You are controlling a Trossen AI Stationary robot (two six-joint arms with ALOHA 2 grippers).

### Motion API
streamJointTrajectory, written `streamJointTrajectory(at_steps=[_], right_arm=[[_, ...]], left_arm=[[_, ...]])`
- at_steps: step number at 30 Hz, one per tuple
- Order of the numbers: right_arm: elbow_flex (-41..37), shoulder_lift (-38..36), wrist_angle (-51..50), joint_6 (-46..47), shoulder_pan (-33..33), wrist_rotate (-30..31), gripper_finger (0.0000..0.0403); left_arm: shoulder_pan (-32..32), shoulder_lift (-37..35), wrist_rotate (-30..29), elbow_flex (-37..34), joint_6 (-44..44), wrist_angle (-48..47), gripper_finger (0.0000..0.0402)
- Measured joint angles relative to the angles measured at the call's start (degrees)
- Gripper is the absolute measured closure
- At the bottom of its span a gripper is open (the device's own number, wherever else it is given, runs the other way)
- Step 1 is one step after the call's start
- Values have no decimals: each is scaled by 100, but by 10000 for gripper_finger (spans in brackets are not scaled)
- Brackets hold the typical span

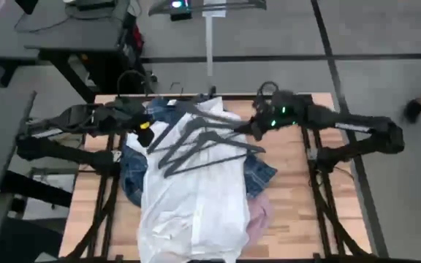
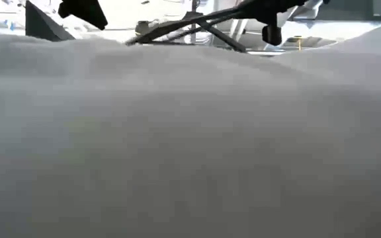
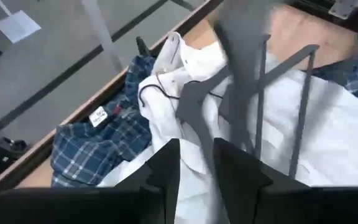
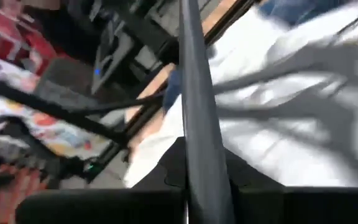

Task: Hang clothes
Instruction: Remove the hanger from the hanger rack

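A white shirt [image 1: 188,201] lies spread on top of the pile at the table's middle. It fills the low view [image 2: 190,132]. A blue plaid shirt [image 1: 132,175] lies under it, and a pink shirt [image 1: 260,215] sticks out at the near right. Several dark hangers [image 1: 196,142] are bunched above the white shirt's far part. My left gripper [image 1: 150,137] is at their left end, its fingers part open. My right gripper [image 1: 248,130] is shut on a hanger at their right end. My left gripper has a thin hanger arm [image 3: 202,155] running into the narrow gap between its two fingers. It comes from the table's middle, slanting down. The fingers hide the place of contact. My right gripper pinches a straight hanger bar [image 4: 194,143] between its two fingers, coming from the table's middle. The bar runs on past the fingers and is clear of the shirt in the low view [image 2: 197,23].
A light pole [image 1: 209,44] stands beyond the table's far edge, with a bar [image 1: 207,6] at its top. Bare wood [image 1: 298,190] shows to the right of the pile. A dark desk [image 1: 64,36] stands at the far left, off the table.
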Motion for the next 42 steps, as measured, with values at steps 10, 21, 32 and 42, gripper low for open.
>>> streamJointTrajectory(at_steps=[10,21,32,42], right_arm=[[-139,125,8,463,536,156,383],[-133,1055,661,1890,1698,1030,371],[-132,1249,-1437,2217,1603,569,241],[70,-130,-2614,1797,877,166,147]], left_arm=[[-237,0,87,0,234,-107,320],[-536,7,129,0,101,-108,320],[-550,4,129,-2,111,-111,320],[-540,108,129,-2,-3,-51,320]])
